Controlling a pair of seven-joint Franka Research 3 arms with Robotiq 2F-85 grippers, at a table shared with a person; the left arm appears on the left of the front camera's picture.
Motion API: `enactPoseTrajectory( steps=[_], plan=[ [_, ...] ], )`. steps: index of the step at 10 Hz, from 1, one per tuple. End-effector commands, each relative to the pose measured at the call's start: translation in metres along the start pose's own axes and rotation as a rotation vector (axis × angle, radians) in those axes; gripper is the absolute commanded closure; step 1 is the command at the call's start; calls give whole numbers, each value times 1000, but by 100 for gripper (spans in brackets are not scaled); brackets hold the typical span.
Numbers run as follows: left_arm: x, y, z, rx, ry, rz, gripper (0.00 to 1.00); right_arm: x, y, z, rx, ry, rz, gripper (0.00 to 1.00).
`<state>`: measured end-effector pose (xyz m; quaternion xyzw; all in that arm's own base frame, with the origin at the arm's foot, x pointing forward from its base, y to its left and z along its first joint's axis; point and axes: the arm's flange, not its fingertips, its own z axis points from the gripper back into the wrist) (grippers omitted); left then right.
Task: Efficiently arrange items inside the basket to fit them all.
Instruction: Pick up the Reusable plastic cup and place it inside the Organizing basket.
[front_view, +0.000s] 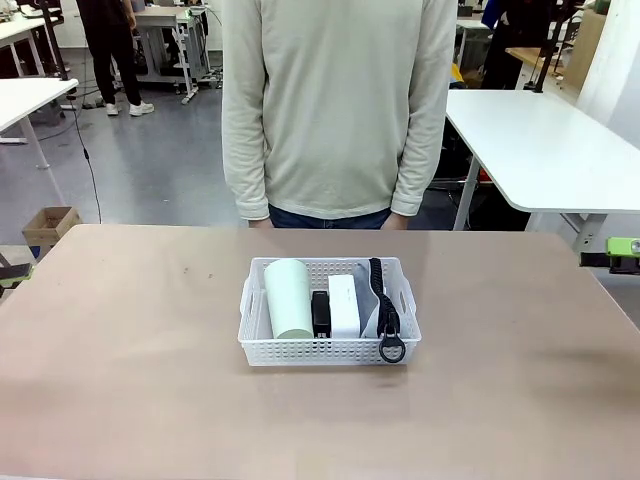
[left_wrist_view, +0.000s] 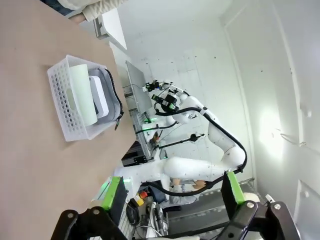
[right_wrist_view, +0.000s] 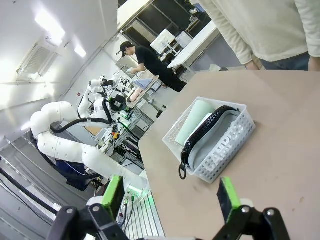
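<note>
The white lattice basket (front_view: 320, 350) sits mid-table and holds all the items side by side. From left to right lie the pale green tumbler (front_view: 288, 298) on its side, the black stapler (front_view: 321, 313), the small white box (front_view: 344, 305) and the grey zip pouch (front_view: 374, 312), standing on edge. The pouch's ring (front_view: 391, 349) hangs over the front rim. My right gripper (front_view: 625, 248) hovers at the table's right edge, my left gripper (front_view: 8, 272) at the left edge. Both are far from the basket. In the wrist views each gripper (left_wrist_view: 173, 192) (right_wrist_view: 171, 197) is open and holds nothing.
A person in a pale sweater (front_view: 335, 100) stands at the far side of the table, arms hanging down. The brown tabletop (front_view: 150, 380) lies bare around the basket. A white table (front_view: 540, 140) stands behind on the right and a cardboard box (front_view: 48, 226) on the floor at left.
</note>
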<state>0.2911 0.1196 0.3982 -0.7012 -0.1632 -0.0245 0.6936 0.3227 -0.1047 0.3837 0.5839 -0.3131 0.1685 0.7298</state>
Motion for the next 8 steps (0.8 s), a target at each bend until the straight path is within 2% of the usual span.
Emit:
enactPoseTrajectory(
  steps=[1, 8],
  plan=[
    [-1, -7, -2, 10, -18, 10, 0, -2, 4, 1, -9, 14, -11, 0],
    [-1, -7, -2, 10, -18, 10, 0, -2, 4, 1, -9, 14, -11, 0]
  ],
)
